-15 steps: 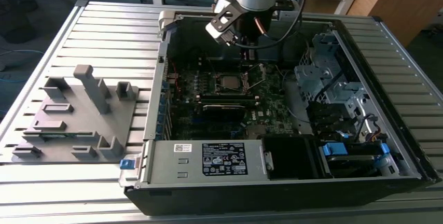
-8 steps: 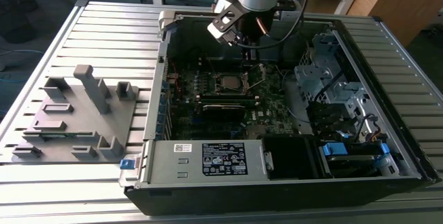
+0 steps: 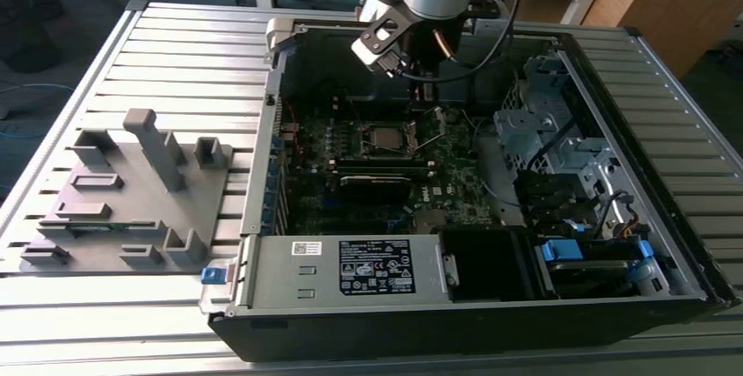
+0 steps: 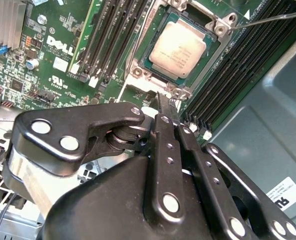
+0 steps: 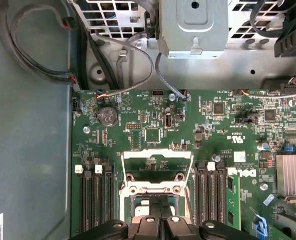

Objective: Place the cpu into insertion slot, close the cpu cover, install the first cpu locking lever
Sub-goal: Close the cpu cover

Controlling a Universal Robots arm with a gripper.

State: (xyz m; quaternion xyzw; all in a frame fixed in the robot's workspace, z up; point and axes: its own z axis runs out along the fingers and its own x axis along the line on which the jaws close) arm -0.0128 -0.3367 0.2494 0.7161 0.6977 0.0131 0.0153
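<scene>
cpu (image 4: 180, 47) seated in socket (image 4: 137, 71), closed hand (image 4: 161, 105) just beside

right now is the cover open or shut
Open. In the first wrist view the cover is swung back, board visible through its centre; in the second wrist view the cpu lies bare.
</scene>
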